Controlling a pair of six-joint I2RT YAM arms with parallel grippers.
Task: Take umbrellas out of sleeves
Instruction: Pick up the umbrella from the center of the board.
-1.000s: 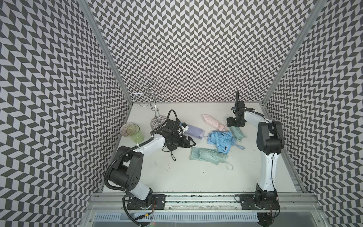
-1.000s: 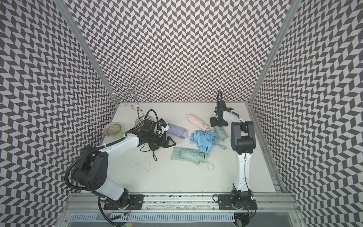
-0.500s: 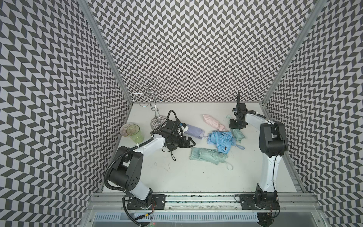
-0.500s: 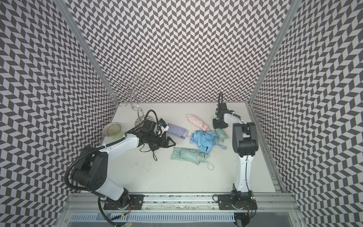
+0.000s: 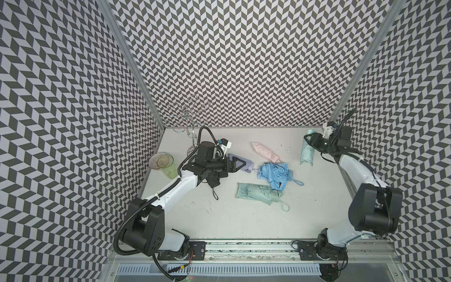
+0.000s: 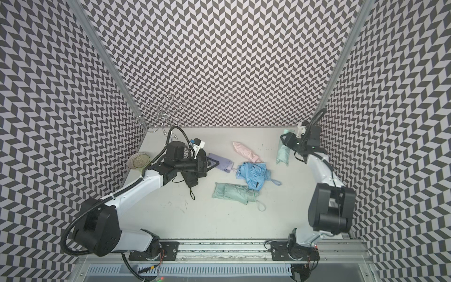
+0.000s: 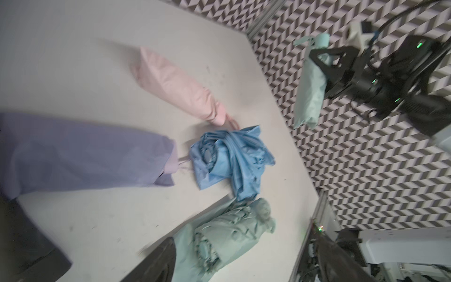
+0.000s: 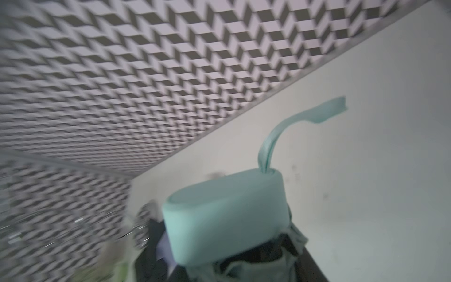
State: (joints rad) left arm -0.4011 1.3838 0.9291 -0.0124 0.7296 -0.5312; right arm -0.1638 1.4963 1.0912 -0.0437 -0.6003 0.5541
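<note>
At 2 o'clock on the white bench (image 5: 244, 219), our right fingers (image 5: 310, 141) clamp the mint green sleeved umbrella (image 5: 307, 156) just below its handle, holding it upright. At 10 o'clock our left fingers (image 5: 238, 164) stand spread wide over the lilac sleeved umbrella (image 5: 247, 166), gripping nothing.

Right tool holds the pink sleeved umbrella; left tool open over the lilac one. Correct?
No: the right tool holds the mint green sleeved umbrella, as both top views show; the pink one lies on the table. The left tool is open over the lilac one.
</note>
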